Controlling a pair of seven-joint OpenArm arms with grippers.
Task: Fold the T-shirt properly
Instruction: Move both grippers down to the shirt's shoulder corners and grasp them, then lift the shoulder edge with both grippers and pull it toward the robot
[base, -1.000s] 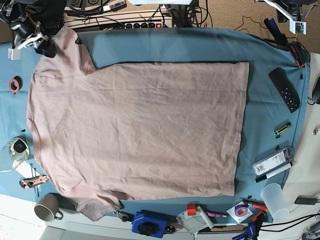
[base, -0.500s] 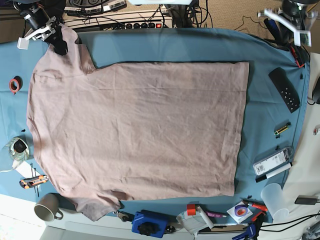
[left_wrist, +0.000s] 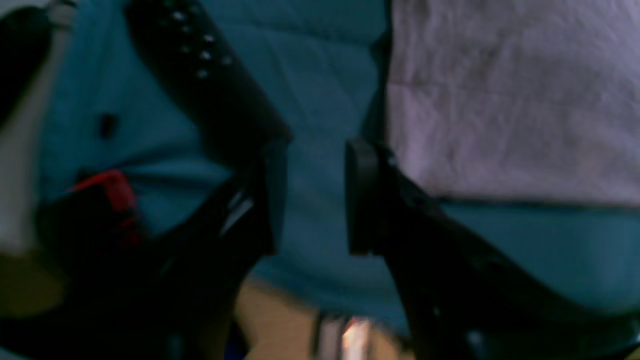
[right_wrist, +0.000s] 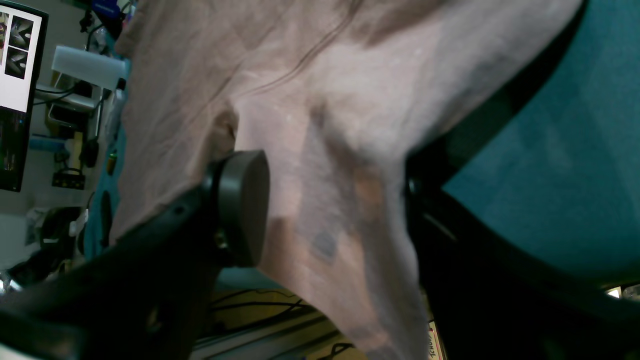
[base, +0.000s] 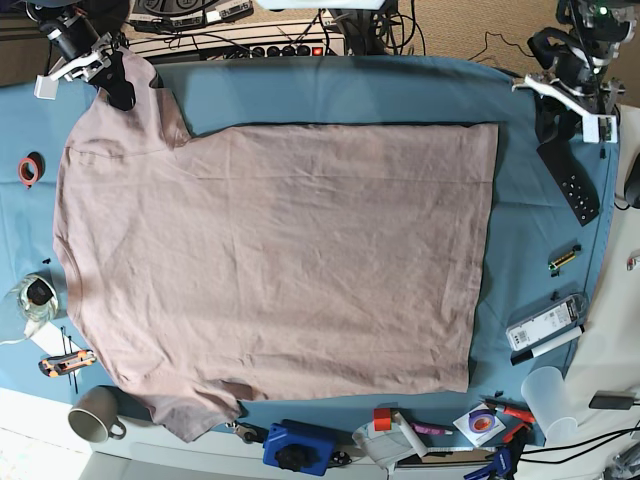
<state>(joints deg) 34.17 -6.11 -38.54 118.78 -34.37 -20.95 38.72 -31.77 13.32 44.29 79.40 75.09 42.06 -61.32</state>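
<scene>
The T-shirt (base: 280, 260), dusty pink-beige, lies spread flat on the blue table cloth (base: 350, 95) with its hem toward the right. My right gripper (base: 112, 85) is at the far left sleeve. In the right wrist view this gripper (right_wrist: 330, 205) is open, and sleeve fabric (right_wrist: 350, 150) hangs between its wide-set fingers without being pinched. My left gripper (base: 558, 115) hovers over the cloth at the far right, just off the shirt's far hem corner (left_wrist: 500, 100). In the left wrist view it (left_wrist: 310, 195) is open, with only blue cloth showing between its jaws.
A black remote (base: 578, 190) lies right beside the left gripper. A mug (base: 95, 415), a cutter (base: 68, 363), a blue device (base: 298, 447) and a plastic cup (base: 548, 395) line the near edge. A power strip (base: 285, 50) lies beyond the far edge.
The left arm has come down from the top right corner to the cloth by the remote, and its jaws have parted. The right gripper shifted slightly to the right over the sleeve and then held still.
</scene>
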